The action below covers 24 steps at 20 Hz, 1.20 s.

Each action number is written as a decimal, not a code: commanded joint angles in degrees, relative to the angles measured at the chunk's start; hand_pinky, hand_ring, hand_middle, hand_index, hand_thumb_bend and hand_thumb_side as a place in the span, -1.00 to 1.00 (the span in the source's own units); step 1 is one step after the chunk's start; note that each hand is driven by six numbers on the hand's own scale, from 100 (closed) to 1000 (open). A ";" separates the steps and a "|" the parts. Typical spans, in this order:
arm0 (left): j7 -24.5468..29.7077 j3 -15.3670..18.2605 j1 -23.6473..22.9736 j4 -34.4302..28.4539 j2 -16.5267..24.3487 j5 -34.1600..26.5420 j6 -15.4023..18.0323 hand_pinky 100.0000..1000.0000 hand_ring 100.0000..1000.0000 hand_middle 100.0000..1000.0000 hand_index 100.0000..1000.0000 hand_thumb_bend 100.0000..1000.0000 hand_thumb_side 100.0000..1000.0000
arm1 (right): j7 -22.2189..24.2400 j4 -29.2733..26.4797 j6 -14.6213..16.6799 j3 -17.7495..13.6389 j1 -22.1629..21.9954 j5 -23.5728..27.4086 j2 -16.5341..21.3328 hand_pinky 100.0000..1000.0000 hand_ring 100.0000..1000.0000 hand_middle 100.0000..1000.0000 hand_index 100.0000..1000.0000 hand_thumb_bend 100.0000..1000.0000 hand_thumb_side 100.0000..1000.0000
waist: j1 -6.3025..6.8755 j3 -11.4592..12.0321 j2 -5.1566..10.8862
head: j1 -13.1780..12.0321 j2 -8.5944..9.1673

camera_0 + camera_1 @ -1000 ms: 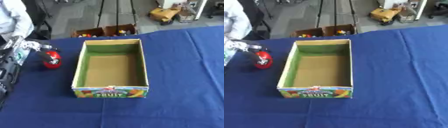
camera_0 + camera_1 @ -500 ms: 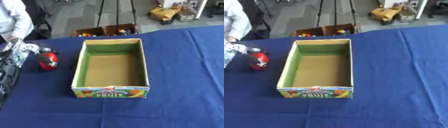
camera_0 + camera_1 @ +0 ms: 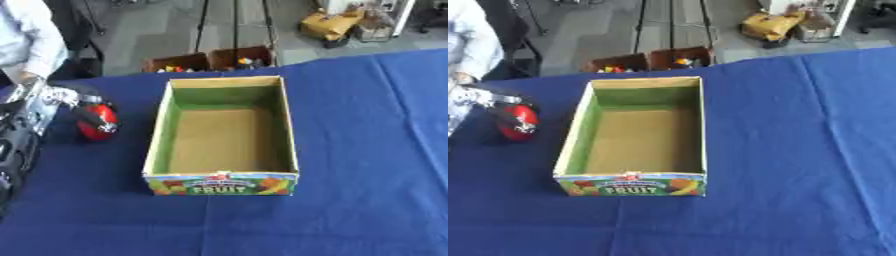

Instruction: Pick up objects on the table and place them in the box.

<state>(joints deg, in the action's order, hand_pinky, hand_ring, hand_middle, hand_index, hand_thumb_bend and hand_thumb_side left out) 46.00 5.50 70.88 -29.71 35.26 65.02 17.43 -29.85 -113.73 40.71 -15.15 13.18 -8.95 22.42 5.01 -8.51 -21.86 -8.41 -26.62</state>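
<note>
- Now your left robot hand point(image 3: 54, 95) is at the left edge of the bench point(image 3: 367, 150), with its fingers curled around the red object point(image 3: 96, 121).
- Whether the object sits on the blue cloth or is a little lifted, I cannot tell; it is to the left of the box point(image 3: 223, 135), near it but not touching.
- From the robot hand, the box lies to the right, and its long axis runs away from you, so I think the object must cross the long left wall to go inside.
- The box looks empty, with the "FRUIT" label on its near end.
- Your right robot hand shows in no view, so the left one is clearly the nearer.
</note>
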 commanded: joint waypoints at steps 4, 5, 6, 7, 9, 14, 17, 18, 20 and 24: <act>5.97 -0.36 0.96 0.48 2.66 -1.10 5.55 0.06 0.68 1.00 1.00 -1.00 -0.12 | -4.31 -0.86 3.36 -0.49 0.66 -0.37 0.66 0.38 0.47 0.04 0.52 -1.00 0.60 | -0.01 -0.06 1.03 | -0.02 0.32; 5.97 -0.44 0.95 0.62 2.65 -1.20 5.57 0.06 0.68 1.00 1.00 -1.00 -0.17 | -4.45 -0.86 3.39 -0.50 0.68 -0.37 0.68 0.38 0.47 0.04 0.52 -1.00 0.60 | 0.00 -0.06 1.02 | -0.01 0.29; 5.97 -0.55 0.96 0.74 2.67 -1.27 5.64 0.06 0.68 1.00 1.00 -1.00 -0.18 | -4.59 -0.86 3.43 -0.51 0.69 -0.38 0.69 0.38 0.46 0.04 0.52 -1.00 0.59 | 0.01 -0.05 1.02 | -0.01 0.25; 5.97 -0.65 0.96 0.88 2.67 -1.29 5.71 0.06 0.68 1.00 1.00 -1.00 -0.21 | -4.75 -0.86 3.48 -0.53 0.71 -0.37 0.69 0.38 0.46 0.04 0.52 -1.00 0.58 | 0.02 -0.05 1.02 | -0.01 0.23; 5.97 -0.81 0.96 1.12 2.67 -1.24 5.89 0.07 0.68 1.00 1.00 -1.00 -0.21 | -5.07 -0.86 3.53 -0.57 0.71 -0.38 0.68 0.38 0.46 0.04 0.51 -1.00 0.58 | 0.03 -0.03 1.02 | -0.04 0.24; 5.97 -0.89 0.98 1.70 2.80 -1.55 6.28 -0.05 0.62 1.00 1.00 -1.00 -0.17 | -5.94 -0.86 3.61 -0.66 0.74 -0.46 0.63 0.37 0.45 0.03 0.50 -1.00 0.55 | 0.04 -0.02 1.00 | -0.08 0.20; 5.97 -0.79 1.03 1.85 2.96 -1.60 5.80 -0.13 0.55 0.94 0.93 -1.00 -0.16 | -6.29 -0.86 3.66 -0.68 0.73 -0.62 0.59 0.37 0.45 0.02 0.49 -1.00 0.55 | 0.08 -0.04 0.93 | -0.07 0.23; 5.97 -0.78 1.06 1.79 2.99 -1.42 5.55 -0.14 0.54 0.91 0.88 -1.00 -0.18 | -6.40 -0.86 3.65 -0.68 0.74 -0.66 0.56 0.37 0.45 0.02 0.49 -1.00 0.54 | 0.12 -0.03 0.90 | -0.08 0.25; 5.97 -0.67 1.11 1.65 2.96 -1.24 5.22 -0.17 0.52 0.82 0.74 -1.00 -0.20 | -6.54 -0.86 3.64 -0.65 0.76 -0.73 0.52 0.37 0.45 0.01 0.49 -1.00 0.55 | 0.15 -0.01 0.86 | -0.07 0.30; 5.97 -0.46 1.05 1.27 2.98 -0.81 4.68 -0.12 0.49 0.60 0.56 -1.00 -0.28 | -6.77 -0.86 3.63 -0.66 0.79 -0.80 0.44 0.38 0.44 0.00 0.49 -1.00 0.54 | 0.21 -0.01 0.82 | -0.17 0.43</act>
<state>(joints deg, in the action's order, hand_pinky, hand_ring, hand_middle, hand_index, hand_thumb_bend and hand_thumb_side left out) 46.43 4.84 71.18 -28.02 36.25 63.82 17.00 -31.29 -113.73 39.27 -15.20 13.61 -9.02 22.04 5.49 -8.55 -21.97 -8.42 -26.63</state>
